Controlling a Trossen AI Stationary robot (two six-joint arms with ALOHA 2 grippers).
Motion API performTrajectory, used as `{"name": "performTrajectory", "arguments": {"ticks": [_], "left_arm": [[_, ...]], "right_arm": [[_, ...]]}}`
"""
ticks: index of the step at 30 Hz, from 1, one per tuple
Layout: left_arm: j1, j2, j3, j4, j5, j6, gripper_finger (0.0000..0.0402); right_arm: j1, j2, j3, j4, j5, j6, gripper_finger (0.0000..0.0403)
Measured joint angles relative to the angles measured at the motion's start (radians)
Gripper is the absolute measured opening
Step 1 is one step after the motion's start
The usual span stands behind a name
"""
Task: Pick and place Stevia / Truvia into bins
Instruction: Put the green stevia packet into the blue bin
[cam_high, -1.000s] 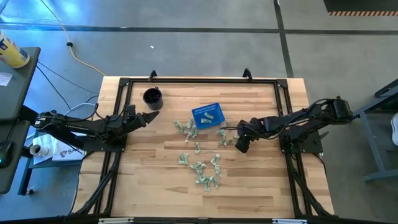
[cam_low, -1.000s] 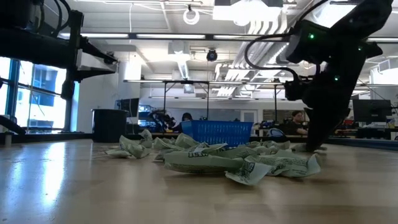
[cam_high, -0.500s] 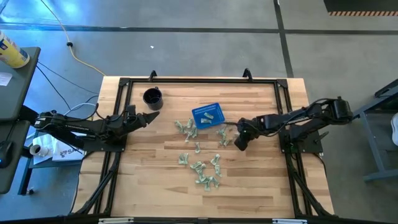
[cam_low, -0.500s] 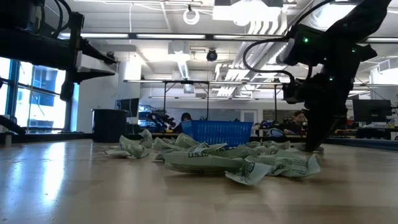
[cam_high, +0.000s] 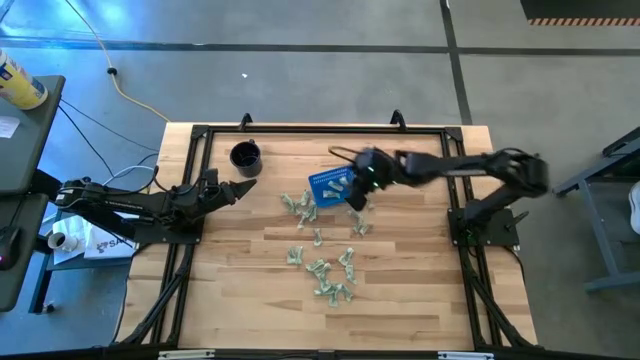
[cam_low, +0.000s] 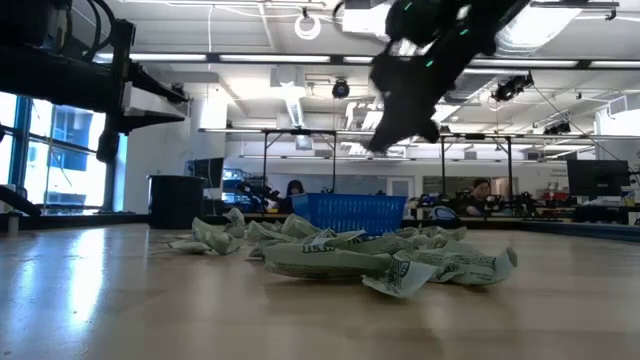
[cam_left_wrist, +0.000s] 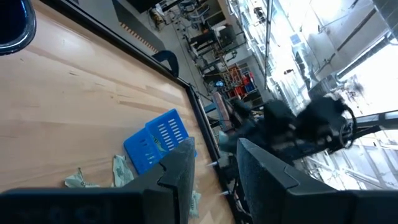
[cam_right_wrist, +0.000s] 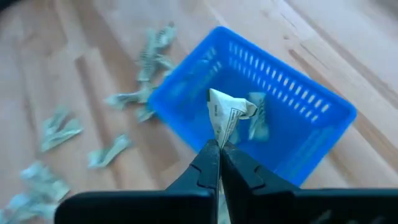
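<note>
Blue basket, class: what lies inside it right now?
Inside the blue basket, two packets show on the floor. The right gripper, above it, pinches another packet, which hides part of the floor.

Bright overhead room light, window glare in the left wrist view, motion-blurred right arm (cam_low: 420, 60).

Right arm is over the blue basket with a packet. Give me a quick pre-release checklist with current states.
1. Packet held: ok. The right gripper is shut on a sweetener packet.
2. Over the blue basket: ok in the right wrist view; the held packet sits over its opening.
3. Basket has room: ok, few packets inside.
4. Height above the basket: cannot tell exactly; the gripper looks well above it in the low view.
5. Left gripper: ok, parked near the black cup, clear of the basket.
6. Loose packets remaining on the table: yes.
</note>
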Motion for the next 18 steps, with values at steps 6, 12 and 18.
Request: {"name": "performTrajectory", "arguments": {"ticks": [6, 12, 18], "left_arm": [[0.000, 0.000, 0.000, 0.001, 0.000, 0.000, 0.0156], [0.000, 0.000, 0.000, 0.008, 0.000, -0.002, 0.0156], [0.000, -0.001, 0.000, 0.068, -0.019, 0.026, 0.0156]], "right_arm": [[-0.071, 0.259, 0.183, -0.108, -0.087, -0.001, 0.0028], [-0.044, 0.286, 0.334, -0.288, 0.005, -0.157, 0.0099], [-0.019, 0.236, 0.402, -0.417, 0.182, -0.233, 0.0181]]}}
